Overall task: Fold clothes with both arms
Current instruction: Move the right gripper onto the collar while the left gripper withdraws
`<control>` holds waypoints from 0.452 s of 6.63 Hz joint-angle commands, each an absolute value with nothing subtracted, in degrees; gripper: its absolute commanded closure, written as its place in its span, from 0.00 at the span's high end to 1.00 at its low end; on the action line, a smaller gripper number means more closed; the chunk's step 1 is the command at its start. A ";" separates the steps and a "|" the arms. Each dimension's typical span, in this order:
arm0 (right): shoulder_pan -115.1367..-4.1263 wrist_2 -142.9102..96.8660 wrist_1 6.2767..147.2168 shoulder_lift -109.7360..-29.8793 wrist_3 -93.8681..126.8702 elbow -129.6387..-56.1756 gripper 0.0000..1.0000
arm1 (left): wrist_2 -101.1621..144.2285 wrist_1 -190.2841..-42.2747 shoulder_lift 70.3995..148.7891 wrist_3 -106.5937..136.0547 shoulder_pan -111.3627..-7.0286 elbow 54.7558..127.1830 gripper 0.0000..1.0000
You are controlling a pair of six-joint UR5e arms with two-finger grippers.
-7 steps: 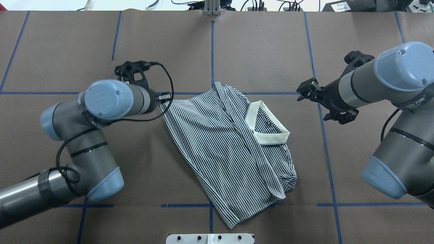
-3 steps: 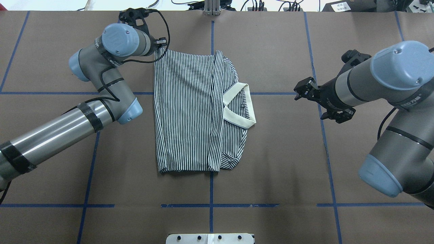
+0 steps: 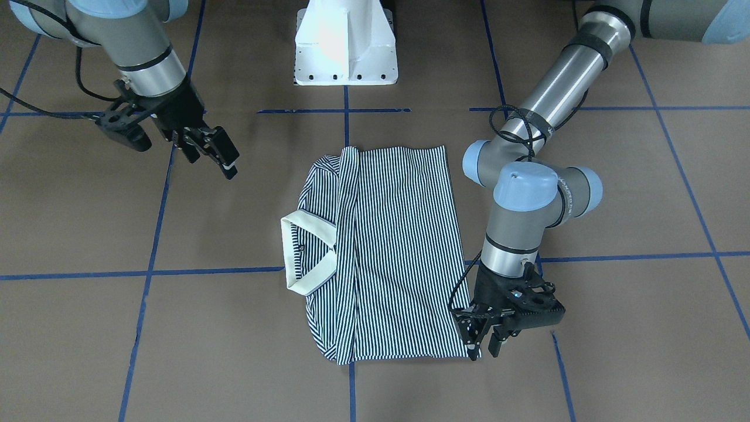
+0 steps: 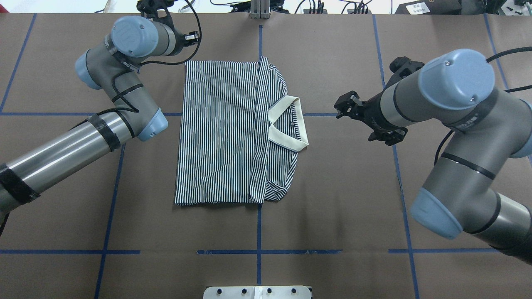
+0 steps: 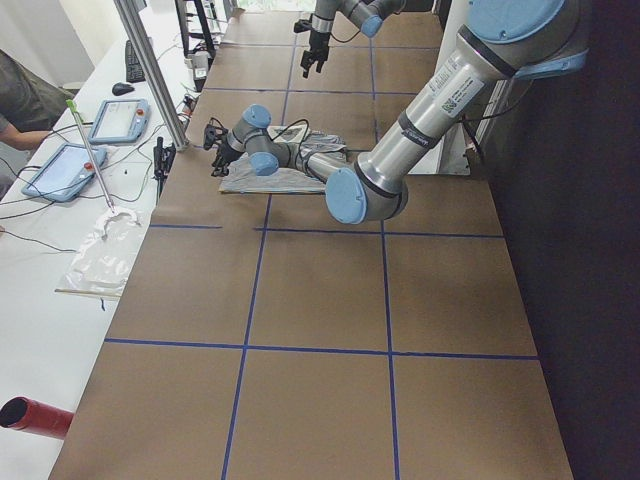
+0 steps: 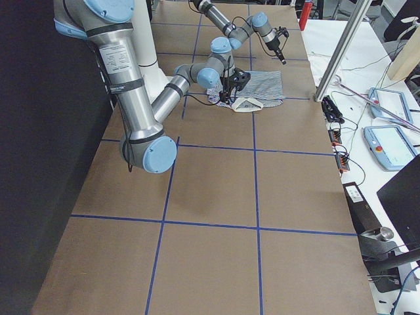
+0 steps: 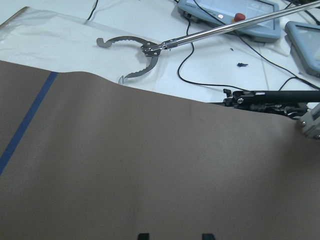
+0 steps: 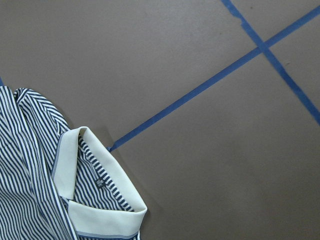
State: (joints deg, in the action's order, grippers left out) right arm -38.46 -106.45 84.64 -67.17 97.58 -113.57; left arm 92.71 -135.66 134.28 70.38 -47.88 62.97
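The striped polo shirt (image 4: 220, 133) lies flat as a folded rectangle mid-table, its cream collar (image 4: 289, 124) on its right side. My left gripper (image 4: 192, 37) hovers just past the shirt's far left corner. It is open, and in the front view the left gripper (image 3: 482, 346) has nothing between its fingers. The left wrist view shows two fingertips (image 7: 143, 235) apart over bare brown table. My right gripper (image 4: 347, 106) is open in the air to the right of the collar, apart from it. In the right wrist view the collar (image 8: 100, 200) sits at the lower left.
The white pedestal base (image 3: 345, 47) stands at the robot's edge of the table. Blue tape lines (image 4: 259, 251) cross the brown surface. Past the far edge, a white bench holds a metal grabber tool (image 7: 135, 50) and tablets (image 5: 115, 120). A person's arm (image 5: 25, 100) shows there.
My left gripper pulled the shirt's corner toward the far edge, turning the shirt square and flat, then let go. The right gripper moved left toward the collar.
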 commanded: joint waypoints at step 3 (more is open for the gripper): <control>-29.38 -102.39 85.17 -53.21 90.67 -100.59 1.00 | 103.97 -134.39 111.21 70.22 -50.19 94.45 0.47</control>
